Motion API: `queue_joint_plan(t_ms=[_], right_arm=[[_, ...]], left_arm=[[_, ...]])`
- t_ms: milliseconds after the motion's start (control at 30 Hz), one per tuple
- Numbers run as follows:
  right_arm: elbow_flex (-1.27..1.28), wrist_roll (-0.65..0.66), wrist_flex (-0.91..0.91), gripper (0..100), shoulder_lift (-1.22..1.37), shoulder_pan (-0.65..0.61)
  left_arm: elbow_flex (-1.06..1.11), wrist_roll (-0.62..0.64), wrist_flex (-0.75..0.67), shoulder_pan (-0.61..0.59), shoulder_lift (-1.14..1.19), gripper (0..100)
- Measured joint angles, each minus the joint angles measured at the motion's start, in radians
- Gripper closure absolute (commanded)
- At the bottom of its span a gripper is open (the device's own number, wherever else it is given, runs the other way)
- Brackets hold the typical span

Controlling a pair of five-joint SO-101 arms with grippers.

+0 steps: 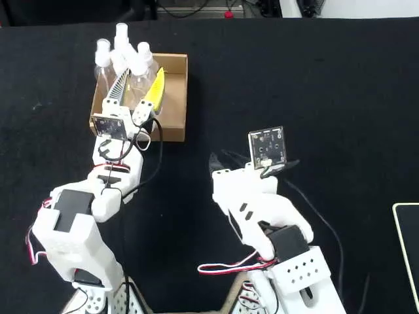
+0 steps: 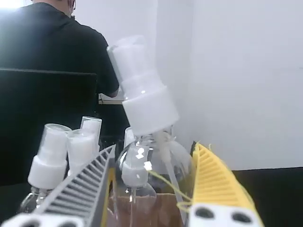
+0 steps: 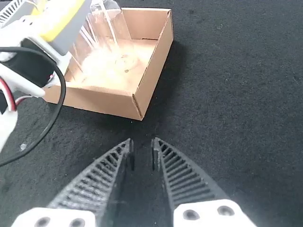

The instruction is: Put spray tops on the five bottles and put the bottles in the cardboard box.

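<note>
The cardboard box [image 1: 174, 98] stands at the table's far left, also seen as the box [image 3: 151, 71] from the right wrist. Several clear bottles with white spray tops [image 1: 103, 51] stand inside it. My left gripper [image 1: 141, 73] reaches over the box's near wall, its grey and yellow fingers shut on one more capped bottle [image 2: 144, 109], which leans to one side among the others [image 2: 52, 156]. My right gripper [image 1: 219, 161] hovers low over the cloth at mid-table, to the right of the box; the gripper [image 3: 142, 144] is shut to a thin slit with nothing in it.
Black cloth [image 1: 314, 85] covers the whole table. A dark flat object [image 1: 408, 252] with a pale rim lies at the right edge. Loose cables [image 1: 157, 154] hang from the left arm just in front of the box.
</note>
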Motion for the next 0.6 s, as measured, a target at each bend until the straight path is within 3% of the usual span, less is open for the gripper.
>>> queue_joint_plan(t_ms=[300, 600], right_arm=[[0.0, 0.0, 0.0, 93.5, 0.0, 0.0], [0.0, 0.0, 0.0, 93.5, 0.0, 0.0]], left_arm=[[0.043, 0.002, -0.195, -0.017, 0.003, 85], [0.066, 0.008, -0.213, -0.012, 0.003, 85]])
